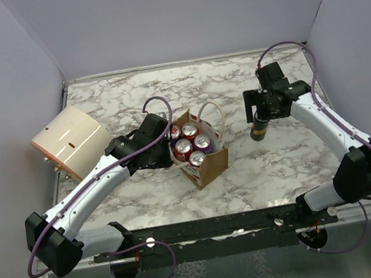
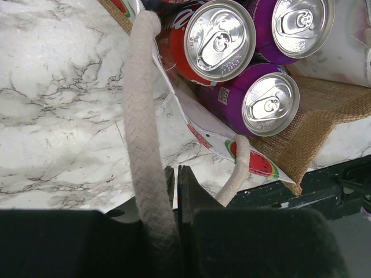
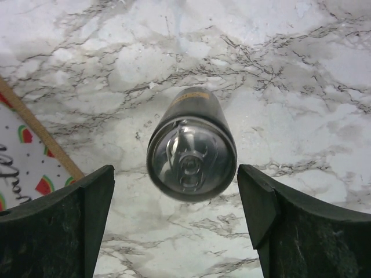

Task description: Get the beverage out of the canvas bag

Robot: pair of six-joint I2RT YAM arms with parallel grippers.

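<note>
One dark can (image 1: 259, 129) stands right of the canvas bag (image 1: 211, 166), right gripper (image 3: 175, 179) spread; left gripper (image 2: 177, 174) pinches its handle (image 2: 142, 116); five cans (image 1: 182, 146) inside.

Right wrist view: canvas bag (image 3: 20, 168) cut by left edge, dark can (image 3: 191, 152) label unreadable. Left wrist view: purple can (image 2: 301, 23) clipped by top edge.

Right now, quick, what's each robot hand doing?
Left hand: closed on the rope handle of the canvas bag.
Right hand: open, the dark can between its fingers with gaps on both sides, not gripped.
</note>
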